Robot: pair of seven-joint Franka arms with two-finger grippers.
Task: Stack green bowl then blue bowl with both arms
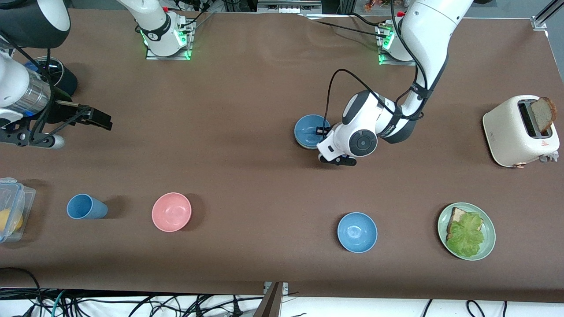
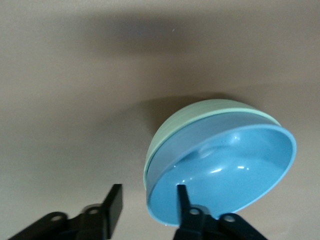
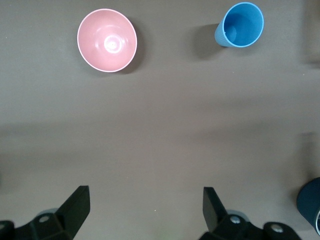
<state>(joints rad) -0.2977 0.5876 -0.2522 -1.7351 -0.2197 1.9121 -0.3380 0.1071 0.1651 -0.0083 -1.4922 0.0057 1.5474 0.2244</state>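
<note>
Inside the green bowl (image 2: 200, 115), the blue bowl (image 2: 225, 170), left hand (image 2: 148, 205) parted astride its rim, right hand (image 3: 145, 205) wide open

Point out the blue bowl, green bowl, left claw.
blue bowl (image 2: 230, 170), left wrist view, inner wall.
green bowl (image 2: 195, 117), left wrist view, outer wall under the blue one.
left claw (image 2: 149, 204), left wrist view, between fingertips.

white jointed arms (image 1: 359, 132), black cables

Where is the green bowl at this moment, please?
The green bowl sits mid-table under the blue bowl nested in it, at the left tool, toward the left arm's end.
</note>
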